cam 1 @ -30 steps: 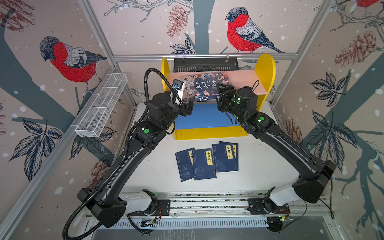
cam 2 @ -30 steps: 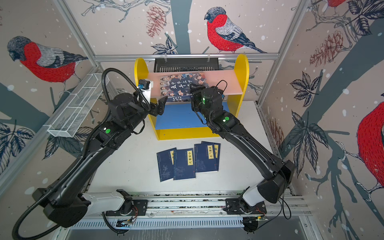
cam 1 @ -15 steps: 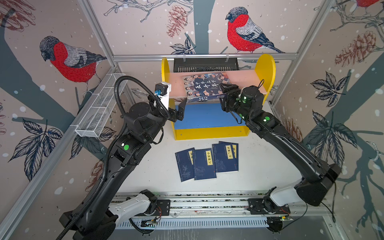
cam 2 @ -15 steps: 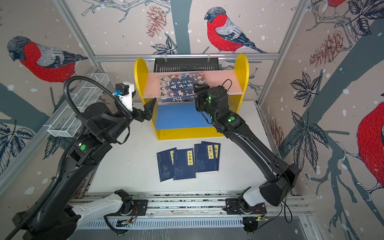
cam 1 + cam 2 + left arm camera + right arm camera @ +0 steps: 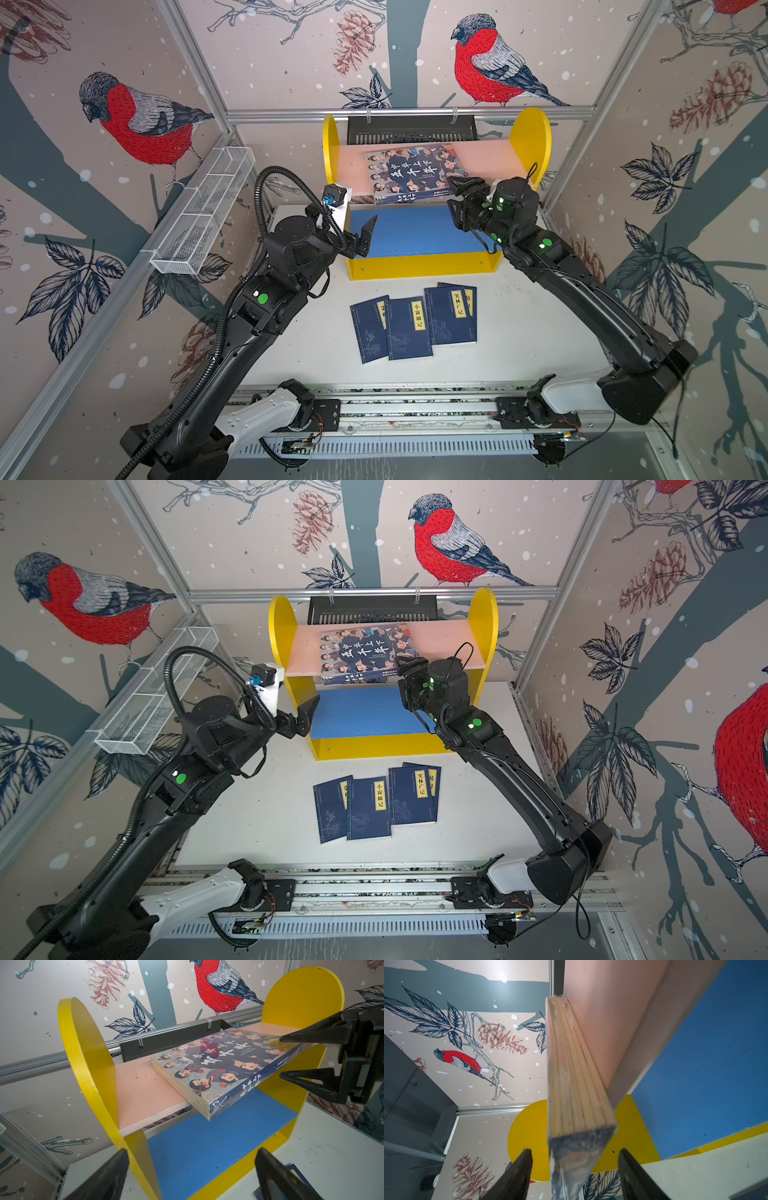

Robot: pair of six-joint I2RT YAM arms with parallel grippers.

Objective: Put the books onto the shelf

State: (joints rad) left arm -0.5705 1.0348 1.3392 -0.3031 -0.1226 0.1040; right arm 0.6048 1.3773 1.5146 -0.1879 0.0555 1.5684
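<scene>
The shelf [image 5: 532, 137] [image 5: 484, 617] stands at the back of the table. A large illustrated book [image 5: 415, 172] [image 5: 365, 650] [image 5: 220, 1068] lies flat on its pink upper board, overhanging the front edge. My right gripper [image 5: 455, 193] [image 5: 401, 671] [image 5: 576, 1153] is open and straddles the book's right front corner, with a gap on each side in the right wrist view. My left gripper [image 5: 365, 237] [image 5: 305, 719] [image 5: 191, 1155] is open and empty, by the shelf's left panel. Several navy books [image 5: 409, 328] [image 5: 368, 808] lie overlapping on the table in front.
A white wire mesh tray [image 5: 203, 212] hangs on the left wall. A black slotted basket [image 5: 411, 129] hangs behind the shelf. The blue lower board [image 5: 415, 228] holds nothing. The arms' base rail [image 5: 415, 407] runs along the front edge.
My left gripper has drawn back from the large book's left front corner and swung left. The right gripper has stayed at the book's right corner.
</scene>
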